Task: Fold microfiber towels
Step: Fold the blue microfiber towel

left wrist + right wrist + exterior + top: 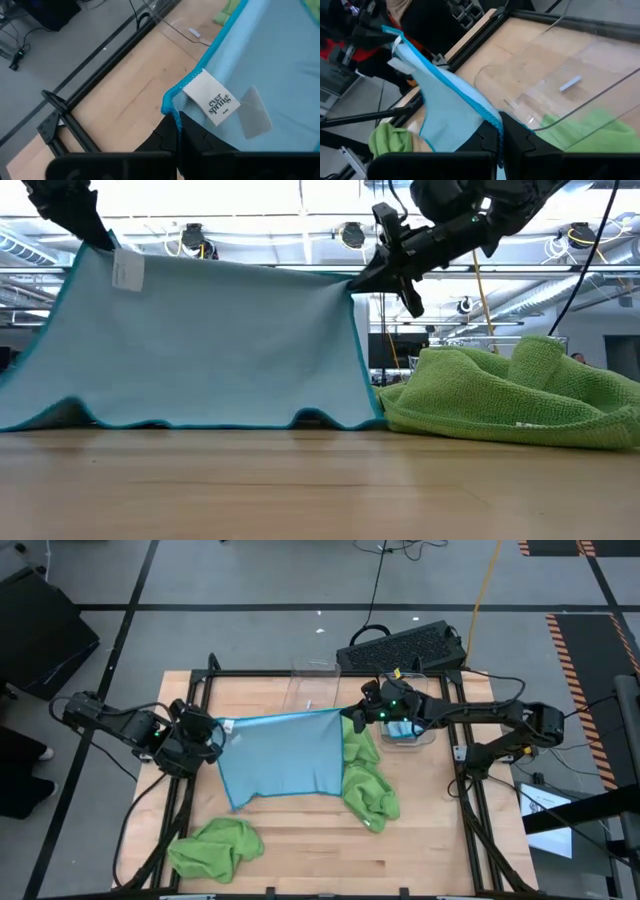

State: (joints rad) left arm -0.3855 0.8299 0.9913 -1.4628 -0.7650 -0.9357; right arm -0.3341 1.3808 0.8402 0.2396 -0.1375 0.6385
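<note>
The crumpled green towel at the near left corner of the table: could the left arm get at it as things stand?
Probably not yet. The left claw is shut on a corner of the blue towel, held stretched with the right claw. The green towel lies uncovered, but the claw must release first.

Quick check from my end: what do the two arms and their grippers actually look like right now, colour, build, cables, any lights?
Both arms are dark, nearly black, jointed segments with black cables along them. The left gripper is a blocky black unit; its fingers are matte black and wedge-shaped. The right gripper looks alike, with small green lights glowing just behind it.
</note>
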